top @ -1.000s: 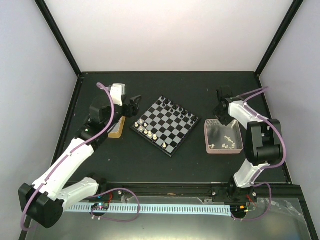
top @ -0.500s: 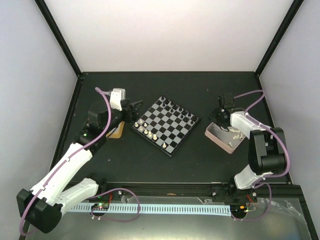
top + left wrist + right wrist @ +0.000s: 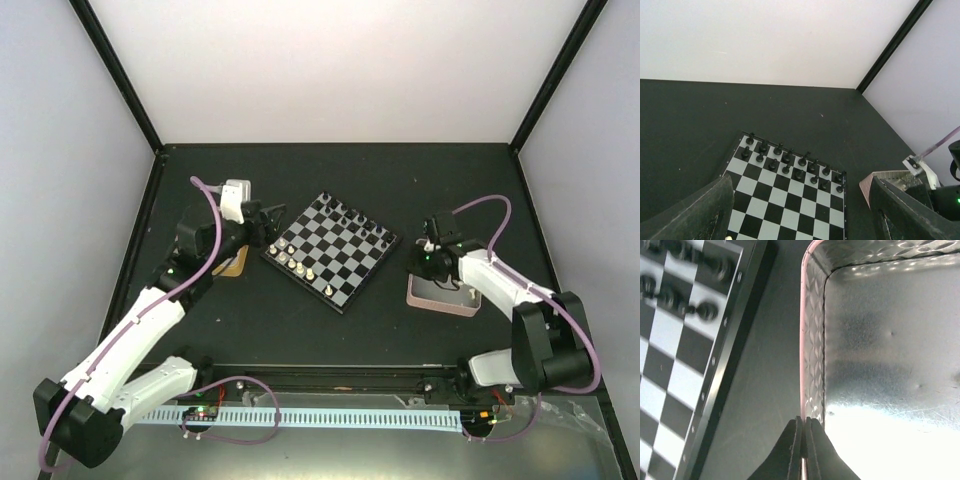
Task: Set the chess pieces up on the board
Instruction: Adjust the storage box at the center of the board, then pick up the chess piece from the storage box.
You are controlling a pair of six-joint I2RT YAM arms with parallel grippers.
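Two rows of black pcs [image 3: 802,161] stand along the far side of the board [image 3: 345,262]. Several cream pcs [image 3: 300,268] line its near-left edge, so white looks under half done. R hand [image 3: 803,422] is pressed together on the pink rim of the tray [image 3: 812,330], which is just right of the board, near its dark edge but apart from it. Can't tell if it rests flat on the counter [image 3: 400,170]. No pcs show in the part of the tray the wrist view covers; the rest is glare. L hand [image 3: 264,222] hovers at the board's left corner, fingers [image 3: 700,215] spread wide w/ nothing between them.

Step in hand, as I read it: shifting or tipping the tray by its rim. To do it well:
- A pinch on a thin wall is weak vs. twist, so go slow, keep the tray low, no levering.
- Keep it off the board edge; one knock could topple the tiny pcs.
- If tipping, angle away from the board.
- Keep L hand high til the tray rests.
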